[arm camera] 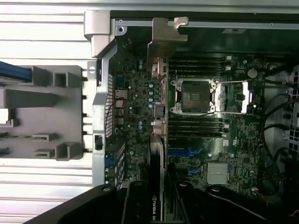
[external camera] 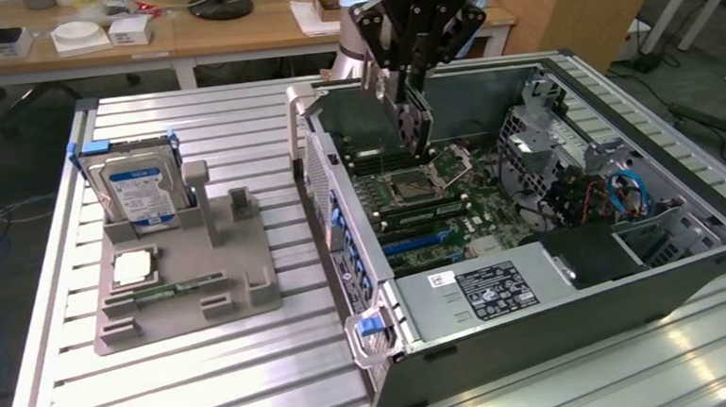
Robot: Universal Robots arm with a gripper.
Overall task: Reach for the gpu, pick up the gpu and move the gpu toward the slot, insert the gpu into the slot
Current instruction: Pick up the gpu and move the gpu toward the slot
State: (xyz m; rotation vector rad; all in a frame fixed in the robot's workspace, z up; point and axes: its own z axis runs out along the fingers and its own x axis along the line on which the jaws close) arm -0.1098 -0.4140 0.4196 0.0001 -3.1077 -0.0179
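Observation:
My gripper (external camera: pixel 408 80) is shut on the gpu (external camera: pixel 411 130), a thin dark card that hangs edge-down inside the open computer case (external camera: pixel 510 336), above the motherboard near the CPU socket (external camera: pixel 410 184). In the wrist view the gpu (arm camera: pixel 158 140) appears edge-on between my fingers, with its silver end bracket (arm camera: pixel 164 39) at the case's rear wall and my gripper (arm camera: pixel 157 205) clamped on its near end. Blue expansion slots (external camera: pixel 418 243) lie on the board toward the case's front; in the wrist view the blue slots (arm camera: pixel 184 152) sit beside the card. The card is not touching the board.
On the exterior view's left, a grey fixture (external camera: pixel 224 297) holds the blue-labelled hard drive (external camera: pixel 144 188) and a square CPU chip (external camera: pixel 133 268). The case's drive cage and cables (external camera: pixel 589 185) crowd its right side. A wooden desk (external camera: pixel 239 31) stands behind the slatted table (external camera: pixel 198 393).

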